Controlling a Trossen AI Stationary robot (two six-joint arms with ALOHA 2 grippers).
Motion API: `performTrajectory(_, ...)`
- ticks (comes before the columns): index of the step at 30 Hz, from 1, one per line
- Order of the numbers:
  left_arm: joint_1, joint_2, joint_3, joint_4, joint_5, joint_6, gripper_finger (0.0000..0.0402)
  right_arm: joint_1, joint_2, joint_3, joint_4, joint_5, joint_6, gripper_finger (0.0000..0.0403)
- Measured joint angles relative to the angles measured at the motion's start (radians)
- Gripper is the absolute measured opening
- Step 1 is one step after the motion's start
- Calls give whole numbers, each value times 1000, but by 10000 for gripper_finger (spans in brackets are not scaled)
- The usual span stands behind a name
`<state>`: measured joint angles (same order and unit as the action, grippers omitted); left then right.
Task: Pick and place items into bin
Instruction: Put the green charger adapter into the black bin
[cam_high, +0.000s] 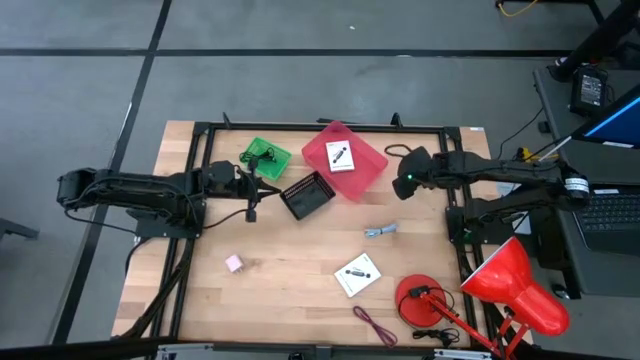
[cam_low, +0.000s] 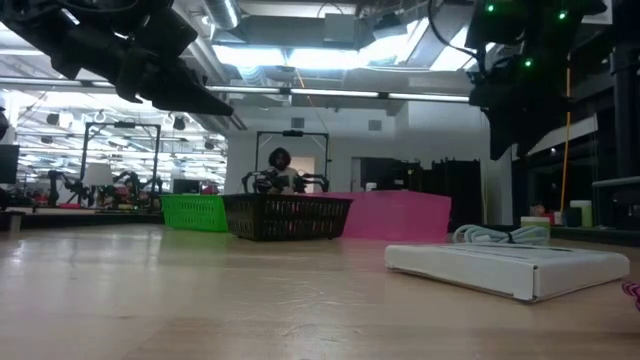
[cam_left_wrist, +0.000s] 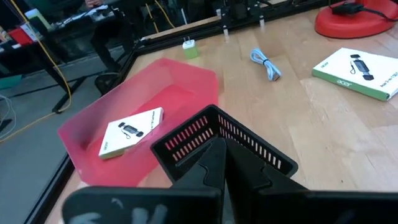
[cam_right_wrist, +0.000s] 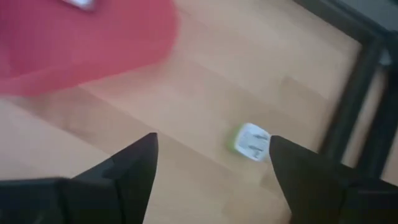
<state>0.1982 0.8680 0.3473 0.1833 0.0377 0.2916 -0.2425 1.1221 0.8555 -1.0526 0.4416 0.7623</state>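
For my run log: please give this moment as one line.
left gripper: shut, near black basket | right gripper: open above small plug | card in pink bin

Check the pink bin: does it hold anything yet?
Yes. The pink bin holds one flat white card lying inside; a second card sits out on the table.

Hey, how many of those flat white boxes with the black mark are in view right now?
2. One white box lies inside the pink bin; the other white box lies on the bare table near the red lamp base. No others are visible.
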Motion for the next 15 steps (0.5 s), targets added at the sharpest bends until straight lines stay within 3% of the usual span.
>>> performTrajectory(15,0,0,0,-2,0,-1,3,-134,3,-120,9,-119,71,288)
